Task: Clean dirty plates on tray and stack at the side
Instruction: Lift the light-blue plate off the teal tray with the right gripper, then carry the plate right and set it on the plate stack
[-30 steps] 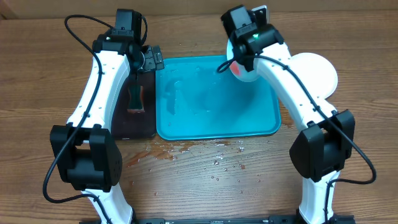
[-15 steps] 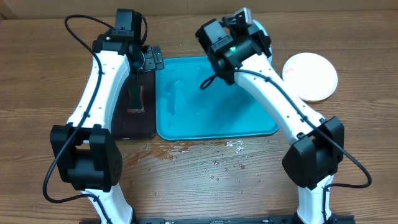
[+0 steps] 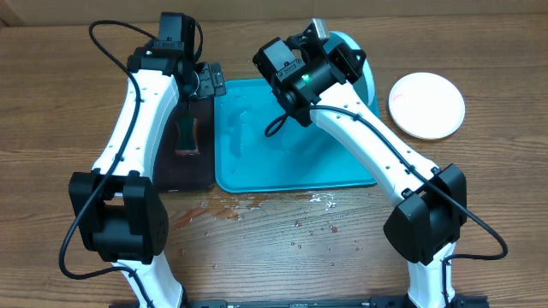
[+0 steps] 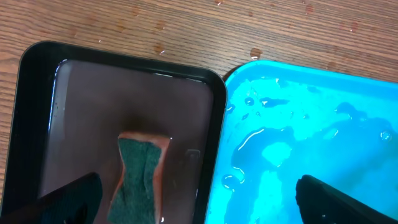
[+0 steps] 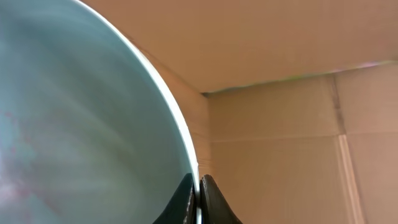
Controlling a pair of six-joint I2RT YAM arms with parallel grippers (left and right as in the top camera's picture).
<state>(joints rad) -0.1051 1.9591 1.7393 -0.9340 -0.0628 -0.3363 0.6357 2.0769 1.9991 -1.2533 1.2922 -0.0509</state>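
Right wrist: jaws pinch the mint plate [image 5: 87,124] rim, grip hidden overhead.

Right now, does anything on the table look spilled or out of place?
Yes. Water is spilled on the wooden table just in front of the blue tray, as a small puddle and scattered drops. The tray itself also holds pooled water.

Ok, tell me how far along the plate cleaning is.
Looks done: white plate lies on the table beside the turquoise tray. In hand: right gripper is shut on the mint plate, raised over the tray. Probably left: wiping it with the sponge, then stacking it.
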